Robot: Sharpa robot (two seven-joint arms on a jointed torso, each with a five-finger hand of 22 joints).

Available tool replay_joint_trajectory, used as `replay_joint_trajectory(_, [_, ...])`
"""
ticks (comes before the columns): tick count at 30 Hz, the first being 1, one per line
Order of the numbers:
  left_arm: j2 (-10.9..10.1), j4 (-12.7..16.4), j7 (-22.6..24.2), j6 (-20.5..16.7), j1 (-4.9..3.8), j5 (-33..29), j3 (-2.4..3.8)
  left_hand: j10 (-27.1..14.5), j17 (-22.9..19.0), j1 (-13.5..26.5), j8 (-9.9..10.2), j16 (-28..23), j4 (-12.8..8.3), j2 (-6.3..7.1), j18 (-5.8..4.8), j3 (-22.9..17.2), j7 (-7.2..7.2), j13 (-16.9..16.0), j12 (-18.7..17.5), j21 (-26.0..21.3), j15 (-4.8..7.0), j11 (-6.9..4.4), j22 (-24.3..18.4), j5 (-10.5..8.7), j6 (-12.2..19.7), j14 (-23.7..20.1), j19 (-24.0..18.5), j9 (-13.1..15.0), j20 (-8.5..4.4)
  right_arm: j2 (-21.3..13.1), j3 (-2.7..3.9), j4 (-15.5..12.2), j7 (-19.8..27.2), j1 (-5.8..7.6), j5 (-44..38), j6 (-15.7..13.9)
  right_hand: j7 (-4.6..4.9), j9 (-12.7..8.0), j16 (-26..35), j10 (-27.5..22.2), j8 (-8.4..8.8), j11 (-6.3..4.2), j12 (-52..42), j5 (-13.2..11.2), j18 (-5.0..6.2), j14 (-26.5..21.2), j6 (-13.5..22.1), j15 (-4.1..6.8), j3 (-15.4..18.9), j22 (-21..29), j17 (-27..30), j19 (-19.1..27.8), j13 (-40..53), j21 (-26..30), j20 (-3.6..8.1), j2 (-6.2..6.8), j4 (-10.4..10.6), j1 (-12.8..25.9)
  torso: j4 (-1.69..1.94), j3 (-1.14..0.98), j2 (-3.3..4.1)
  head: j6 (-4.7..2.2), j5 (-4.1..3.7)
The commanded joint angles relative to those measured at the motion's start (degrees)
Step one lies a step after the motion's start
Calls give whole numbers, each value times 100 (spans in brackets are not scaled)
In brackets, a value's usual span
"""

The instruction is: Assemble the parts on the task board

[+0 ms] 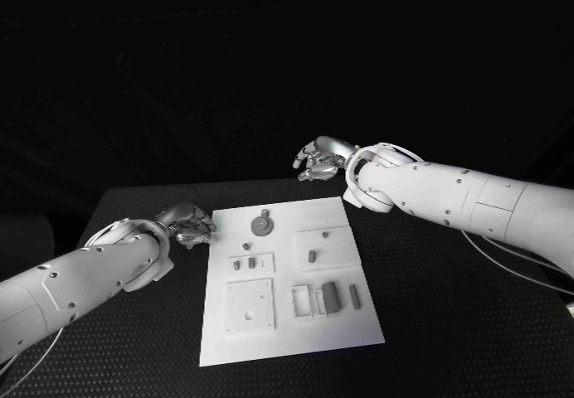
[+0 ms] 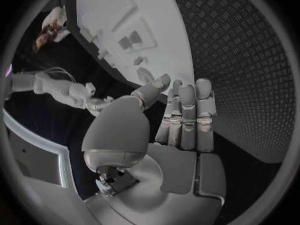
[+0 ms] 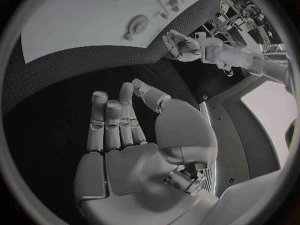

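The white task board [image 1: 291,330] lies in the middle of the black table. Several small grey parts lie on it: a round part [image 1: 261,224] near the far edge, a small peg [image 1: 311,255] on a raised square, and dark blocks [image 1: 330,296] toward the near right. My left hand [image 1: 189,224] hovers just off the board's far left corner, fingers partly curled and holding nothing [image 2: 184,120]. My right hand [image 1: 323,157] hangs above the table's far edge, beyond the board's far right corner, with fingers partly curled and nothing in them [image 3: 119,125]. The round part [image 2: 145,76] lies just to the right of my left fingertips.
Black textured table [image 1: 454,315] surrounds the board on all sides. A white cable [image 1: 514,265] runs under my right arm at the table's right side. The board [image 3: 81,25] and the round part [image 3: 137,22] lie ahead of my right hand.
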State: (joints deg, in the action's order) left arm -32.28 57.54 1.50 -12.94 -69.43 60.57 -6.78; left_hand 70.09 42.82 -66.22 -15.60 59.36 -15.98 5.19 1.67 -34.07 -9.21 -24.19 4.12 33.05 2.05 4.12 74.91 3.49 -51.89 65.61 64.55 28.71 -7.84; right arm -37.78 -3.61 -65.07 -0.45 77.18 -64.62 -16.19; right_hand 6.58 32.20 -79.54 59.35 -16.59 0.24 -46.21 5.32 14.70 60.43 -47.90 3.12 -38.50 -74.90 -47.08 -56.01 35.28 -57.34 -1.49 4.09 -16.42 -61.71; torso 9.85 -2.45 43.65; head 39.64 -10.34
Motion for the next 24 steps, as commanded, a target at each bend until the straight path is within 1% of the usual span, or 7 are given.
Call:
replay_joint_trajectory(1, [-157,125,29,-8,-40,-1974,39,-107,-153,112,-41,-260,41,6,316,-14,-18,-10,-19,-210,-37,51,-31,-38,-35,-198,-209,24,56,-111,-1,-148,123,-43,-111,332,316,-37,21,-456,38,386,823,10,30,36,-174,-77,-49,-29,75,-38,-627,41,-6,6,7,-60,6,8,-3,-27,-18])
replay_joint_trajectory(6, [-498,458,284,212,-97,-2725,106,-170,-591,355,-81,-1061,-9,-30,181,149,-1,-56,7,-812,-143,132,-383,-17,27,-460,-571,77,182,-325,-35,-435,144,-144,-667,436,352,-107,117,-185,32,466,1842,11,30,158,-161,-172,-18,18,227,-127,-1337,138,9,61,-6,-185,0,8,-5,-70,-40])
replay_joint_trajectory(11, [-758,808,432,350,-166,-3155,110,-189,-817,427,-105,-1728,-22,-34,62,243,25,-56,0,-1301,-298,171,-684,-26,76,-667,-853,112,308,-488,-126,-640,121,-234,-1363,450,329,-156,145,-135,26,550,2306,11,30,199,-152,-249,2,24,276,-162,-1631,188,11,166,-4,-310,-6,15,-10,-91,-70])
replay_joint_trajectory(13, [-849,973,499,220,-170,-3275,112,-172,-842,424,-113,-1884,-24,-32,55,265,32,-43,1,-1396,-334,166,-744,-29,84,-679,-878,122,341,-541,-152,-710,95,-283,-1699,468,311,-169,147,-55,9,552,2427,11,30,218,-176,-259,14,21,289,-179,-1714,199,11,208,-8,-344,-11,21,-16,-105,-77])
replay_joint_trajectory(16, [-957,1170,615,267,-170,-3583,113,-198,-874,316,-141,-2186,-36,-35,30,211,57,12,-11,-1605,-444,181,-851,-1,61,-814,-1033,138,442,-633,-201,-831,47,-361,-2163,555,297,-182,156,49,-14,544,2535,13,30,240,-214,-251,27,19,307,-197,-1791,212,11,298,-4,-359,-35,48,-40,-107,-65])
replay_joint_trajectory(21, [-1058,1379,695,319,-169,-3789,113,-208,-858,306,-142,-2297,-36,-32,33,219,72,45,-19,-1674,-476,183,-878,0,66,-841,-1067,140,478,-774,-262,-1006,-75,-472,-2687,533,279,-200,178,188,-44,529,2660,13,30,289,-269,-237,37,22,336,-240,-1880,230,15,418,25,-326,-51,80,-57,-101,-62])
replay_joint_trajectory(24, [-1072,1409,718,321,-168,-3803,112,-226,-850,308,-138,-2337,-36,-32,33,227,75,59,-24,-1698,-486,187,-886,-1,76,-850,-1080,139,489,-780,-287,-1028,-137,-502,-2880,478,275,-217,197,191,-40,540,2753,14,30,297,-266,-245,41,28,352,-251,-1935,249,14,517,52,-284,-60,74,-56,-120,-26])
